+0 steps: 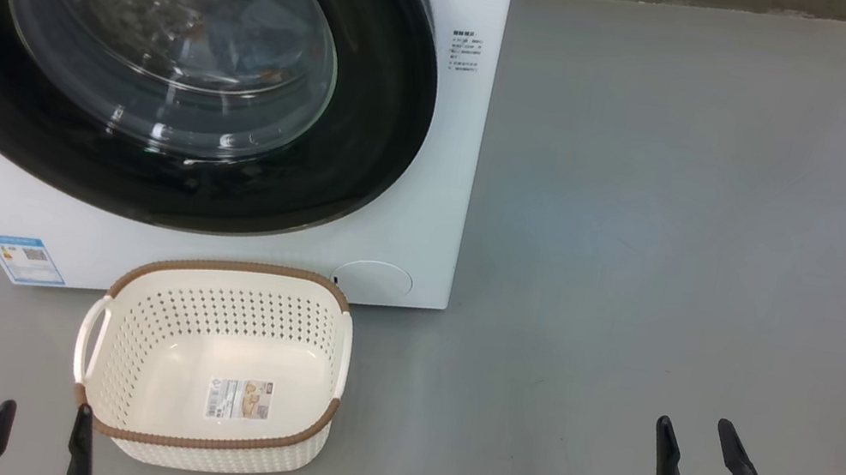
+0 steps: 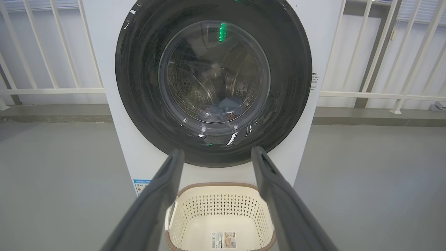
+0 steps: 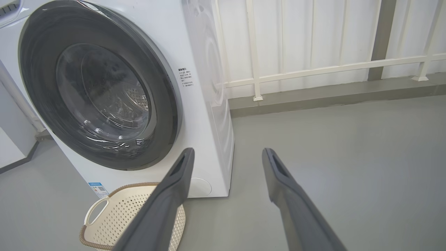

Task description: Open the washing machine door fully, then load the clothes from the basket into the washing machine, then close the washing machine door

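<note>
1. The washing machine door (image 1: 379, 117) is shut, at 12 o'clock from the left claw (image 1: 44, 410), whose fingers stand wide and hold nothing.
2. The right claw (image 1: 696, 427), at 3 o'clock of the left, is likewise wide, gripping nothing.
3. The basket (image 1: 235, 265) stands on the floor (image 1: 651, 226) just beside the left claw, at 1 o'clock, its bottom label showing.
4. The clothes (image 2: 223, 108) lie inside the washing machine (image 1: 427, 212), behind the door's glass.
</note>
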Robot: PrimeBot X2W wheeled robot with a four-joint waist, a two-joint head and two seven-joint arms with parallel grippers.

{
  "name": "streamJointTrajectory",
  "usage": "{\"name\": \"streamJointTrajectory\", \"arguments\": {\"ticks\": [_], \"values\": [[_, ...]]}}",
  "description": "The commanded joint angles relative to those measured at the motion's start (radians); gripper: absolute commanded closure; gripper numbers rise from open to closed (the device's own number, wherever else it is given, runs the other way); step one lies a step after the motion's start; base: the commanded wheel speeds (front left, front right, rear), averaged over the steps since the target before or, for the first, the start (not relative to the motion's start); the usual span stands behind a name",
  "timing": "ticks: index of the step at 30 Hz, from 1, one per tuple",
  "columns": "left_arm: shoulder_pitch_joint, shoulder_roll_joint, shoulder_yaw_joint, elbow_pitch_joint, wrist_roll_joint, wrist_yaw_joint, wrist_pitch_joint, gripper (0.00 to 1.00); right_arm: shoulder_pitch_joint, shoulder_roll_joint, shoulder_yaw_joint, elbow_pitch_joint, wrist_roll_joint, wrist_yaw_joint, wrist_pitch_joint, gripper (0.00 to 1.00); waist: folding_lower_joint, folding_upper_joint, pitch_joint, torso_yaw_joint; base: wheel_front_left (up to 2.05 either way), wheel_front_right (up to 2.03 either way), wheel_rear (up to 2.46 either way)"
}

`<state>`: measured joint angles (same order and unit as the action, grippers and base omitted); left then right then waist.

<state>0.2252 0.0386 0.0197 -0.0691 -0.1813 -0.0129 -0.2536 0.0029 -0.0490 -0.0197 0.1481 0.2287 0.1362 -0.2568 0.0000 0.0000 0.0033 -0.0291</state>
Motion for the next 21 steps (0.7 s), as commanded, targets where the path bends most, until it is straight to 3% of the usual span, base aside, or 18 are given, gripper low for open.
{"name": "streamJointTrajectory", "arguments": {"ticks": [1, 21], "values": [[-0.017, 0.012, 0.030, -0.026, 0.007, 0.006, -0.008, 0.00, -0.006, -0.002, 0.019, -0.027, -0.010, -0.006, -0.005, 0.00, 0.0000, 0.0000, -0.001, 0.000, 0.00, 0.00, 0.00], [-0.012, 0.012, 0.030, -0.020, 0.015, -0.006, -0.008, 0.00, 0.005, -0.001, 0.014, -0.025, 0.001, -0.006, -0.005, 0.00, 0.0000, 0.0000, -0.010, 0.013, 0.00, 0.00, 0.00]]}}
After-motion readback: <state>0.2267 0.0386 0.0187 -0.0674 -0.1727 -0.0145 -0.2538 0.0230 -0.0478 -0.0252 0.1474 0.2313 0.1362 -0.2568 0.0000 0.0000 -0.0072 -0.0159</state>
